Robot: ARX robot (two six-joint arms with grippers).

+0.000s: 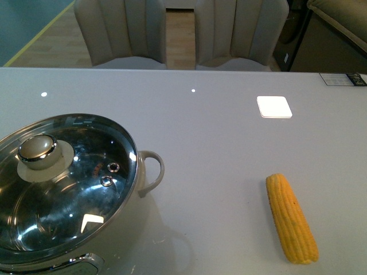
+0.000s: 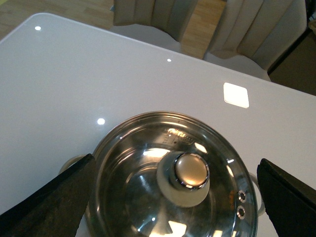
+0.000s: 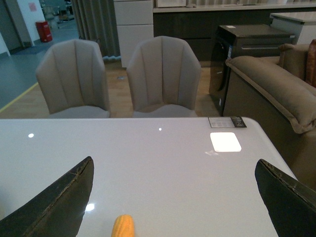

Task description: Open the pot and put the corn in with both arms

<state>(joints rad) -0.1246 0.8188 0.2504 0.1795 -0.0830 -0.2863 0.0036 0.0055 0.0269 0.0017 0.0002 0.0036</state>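
The cream-white pot [image 1: 143,197] stands at the table's near left, closed by a glass lid [image 1: 63,189] with a round knob [image 1: 37,150]. The corn [image 1: 291,217] lies on the table at the near right. No arm shows in the front view. In the left wrist view my left gripper [image 2: 175,197] is open above the lid [image 2: 148,192], its fingers [image 2: 49,202] wide on either side of the knob [image 2: 191,171]. In the right wrist view my right gripper [image 3: 175,197] is open and empty above the table, with the corn's tip [image 3: 122,227] below it.
The white glossy table [image 1: 200,132] carries bright light reflections. Two beige chairs [image 1: 183,34] stand behind its far edge. A small card [image 1: 343,79] lies at the far right corner. A sofa [image 3: 276,94] stands to the right.
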